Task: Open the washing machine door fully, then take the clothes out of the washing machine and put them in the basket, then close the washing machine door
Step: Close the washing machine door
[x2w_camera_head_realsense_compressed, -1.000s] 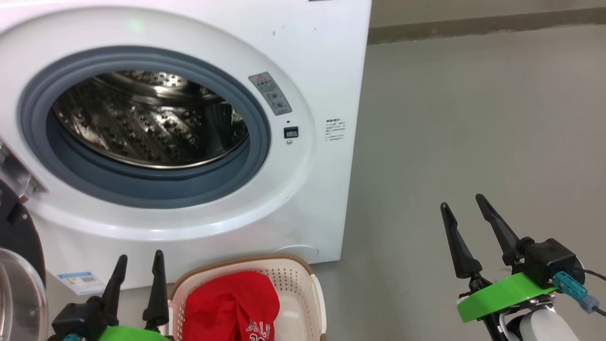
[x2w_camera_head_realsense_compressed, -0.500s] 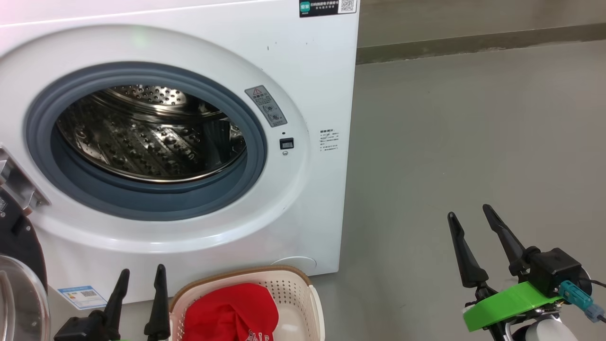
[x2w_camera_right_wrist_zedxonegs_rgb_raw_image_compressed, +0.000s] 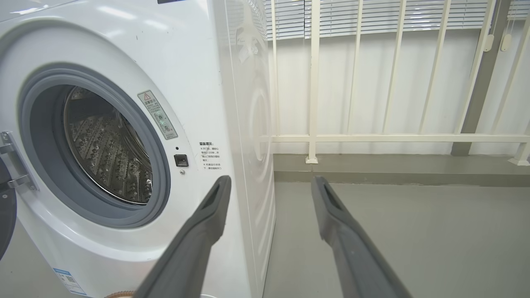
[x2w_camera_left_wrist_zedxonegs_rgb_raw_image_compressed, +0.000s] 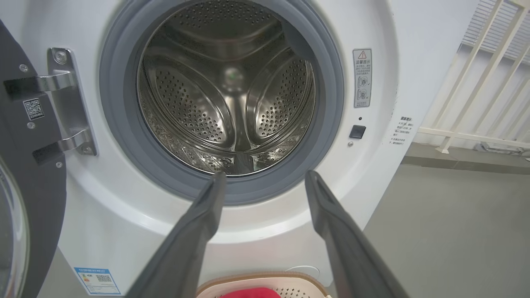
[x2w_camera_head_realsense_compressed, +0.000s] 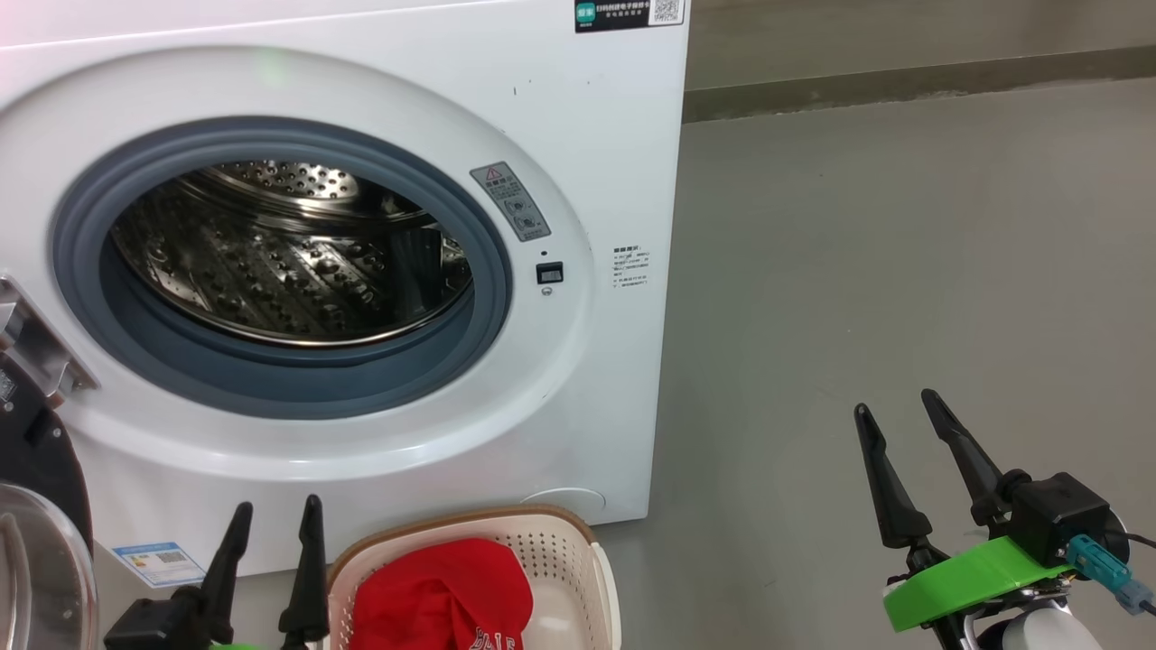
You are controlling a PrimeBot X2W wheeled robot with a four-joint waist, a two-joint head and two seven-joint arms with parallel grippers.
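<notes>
While the washing machine door (x2w_camera_head_realsense_compressed: 41, 469) hangs swung out at the far left edge of the head view, its black rim and glass bowl cut by the frame, you have the mouth of the washing machine (x2w_camera_head_realsense_compressed: 578, 162) uncovered. The grey rubber ring (x2w_camera_head_realsense_compressed: 271, 393) circles the drum (x2w_camera_head_realsense_compressed: 289, 262), where bare perforated steel shows. In the left wrist view the door's metal hinge (x2w_camera_left_wrist_zedxonegs_rgb_raw_image_compressed: 68, 99) sits just beside the ring's left edge, and the door's dark inner face takes up that side.

Your left tool (x2w_camera_head_realsense_compressed: 278, 504) stands with its two fingers apart and nothing between them. It is low in front of the machine's base, just left of the basket (x2w_camera_head_realsense_compressed: 569, 528). In its own wrist view the left tool (x2w_camera_left_wrist_zedxonegs_rgb_raw_image_compressed: 265, 174) points at the lower lip of the ring. The basket sits on the floor (x2w_camera_head_realsense_compressed: 903, 235) close against the machine's front. The clothes (x2w_camera_head_realsense_compressed: 433, 596), red with white lettering, lie inside it toward its left side, below the brown rim.

Your right tool (x2w_camera_head_realsense_compressed: 896, 403) is spread wide and empty too, well apart from the machine and past its right front corner. Around it you have open grey floor out to the pale railing (x2w_camera_right_wrist_zedxonegs_rgb_raw_image_compressed: 393, 137). In the right wrist view the machine's corner edge falls just beside the left finger of the right tool (x2w_camera_right_wrist_zedxonegs_rgb_raw_image_compressed: 271, 178).
</notes>
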